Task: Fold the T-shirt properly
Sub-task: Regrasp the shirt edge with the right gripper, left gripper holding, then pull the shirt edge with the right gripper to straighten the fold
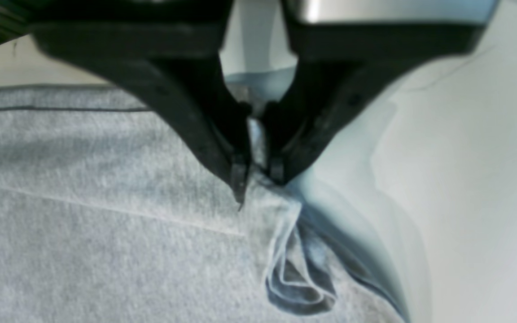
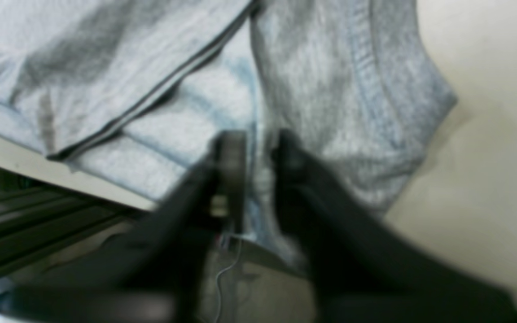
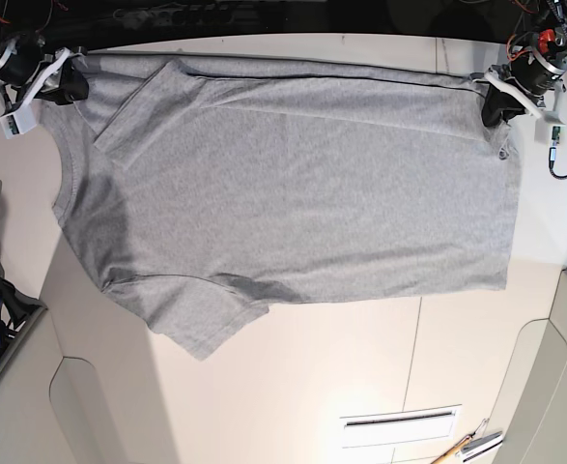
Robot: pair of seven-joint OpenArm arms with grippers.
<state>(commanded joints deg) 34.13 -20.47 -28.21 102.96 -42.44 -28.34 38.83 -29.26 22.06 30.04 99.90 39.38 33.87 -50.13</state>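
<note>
While the shirt lay spread, we noted these points:

T-shirt: we saw the grey T-shirt [image 3: 293,203] lying flat on the pale table [image 3: 360,377], plain side up, its length running across the base view, neck end toward that view's left and hem toward its right.
Far edge: we saw a long strip along the far side turned over onto the body, its dark fold line running nearly the whole length.
Near sleeve: we saw one short sleeve lying flat on the table, pointing toward the near edge.
Left gripper: we found the left gripper [image 1: 258,177] at the hem-side far corner, its black fingers [image 1: 239,172] drawn almost together and pinching a bunched wad of T-shirt [image 1: 106,233] fabric; a small loop of cloth hung just below the tips.
Right gripper: we found the right gripper [image 2: 254,148] at the neck-side far corner, over the table edge, its two fingers [image 2: 229,152] narrowly parted with a thin ridge of T-shirt [image 2: 330,80] cloth clamped between them; this view was blurred, yet the cloth plainly ran between the tips.
Table corner: we saw small tools [image 3: 471,447] lying at the near right edge in the base view, well apart from the shirt.
</note>
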